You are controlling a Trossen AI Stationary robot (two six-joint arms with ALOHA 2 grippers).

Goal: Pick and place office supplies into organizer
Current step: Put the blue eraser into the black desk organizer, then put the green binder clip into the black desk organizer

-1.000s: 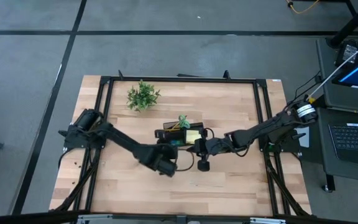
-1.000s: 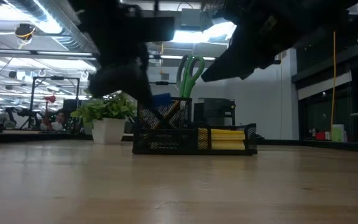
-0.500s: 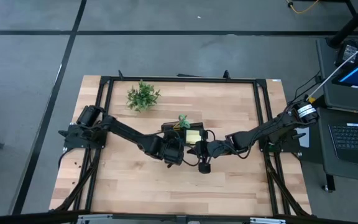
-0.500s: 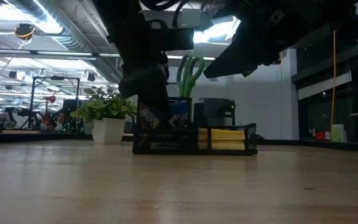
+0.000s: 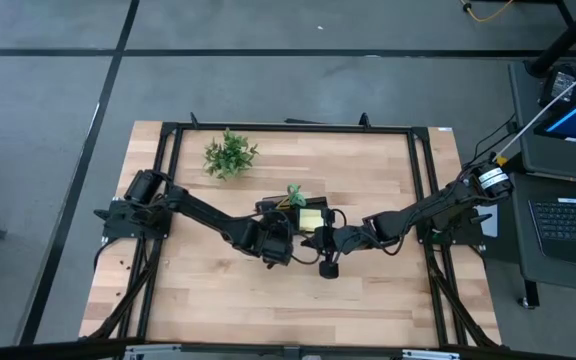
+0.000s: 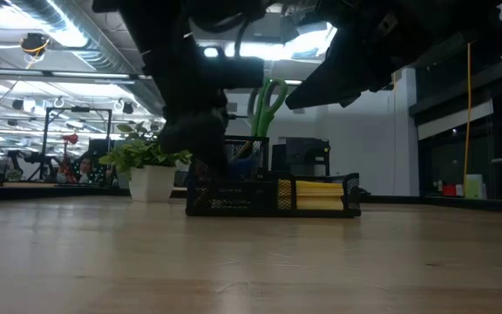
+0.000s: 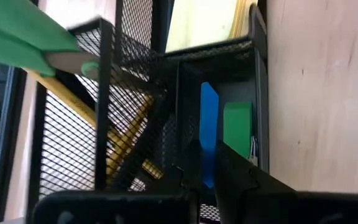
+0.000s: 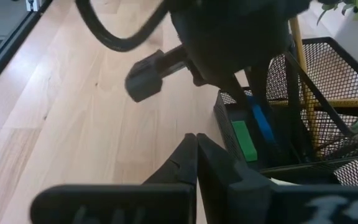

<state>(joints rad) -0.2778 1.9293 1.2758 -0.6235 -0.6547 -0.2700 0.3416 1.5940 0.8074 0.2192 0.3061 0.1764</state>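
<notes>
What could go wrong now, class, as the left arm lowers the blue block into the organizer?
1. The left end effector grips the blue block at one end, so the block may tilt and jam on the green block beside it.
2. The fingers sit inside the organizer, so they may snag its mesh.
3. The right end effector, shut, hangs close by; the arms could collide.

access: organizer crowded by both arms | plant behind | front table open
</notes>
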